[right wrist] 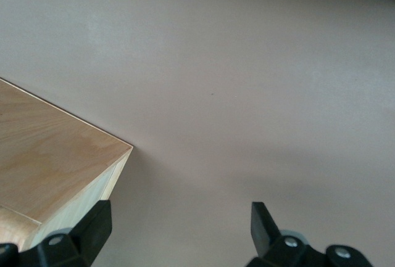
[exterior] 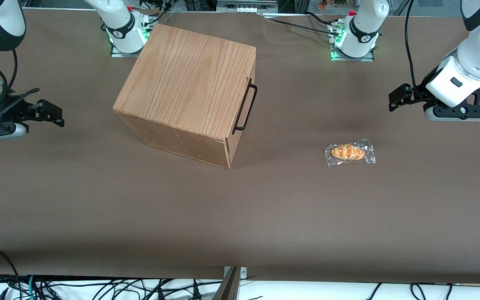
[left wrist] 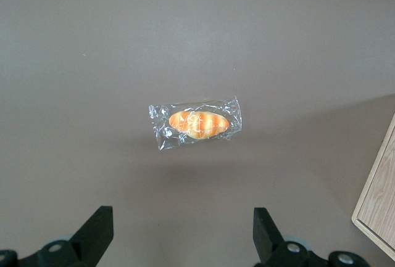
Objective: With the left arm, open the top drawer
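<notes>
toward the working arm's end of the table, the left arm [exterior: 469,58] holds its gripper [exterior: 398,100] in the air above the brown table [exterior: 265,208], well apart from the wooden box [exterior: 186,87]; the fingers [left wrist: 95,233] stand wide open with nothing between them; a small bread roll in a clear wrapper [exterior: 349,152] lies flat on the table, nearer to the front camera than the gripper and between it and the box sideways; the box sits at an angle, its front panel turned toward the working arm's end; the top drawer [exterior: 244,104] is shut, flush with the box; its thin black bar handle [exterior: 245,106] stands out from the panel, untouched; in the left wrist view the wrapped roll lies below the open fingers, with an edge of the box off to one side.
</notes>
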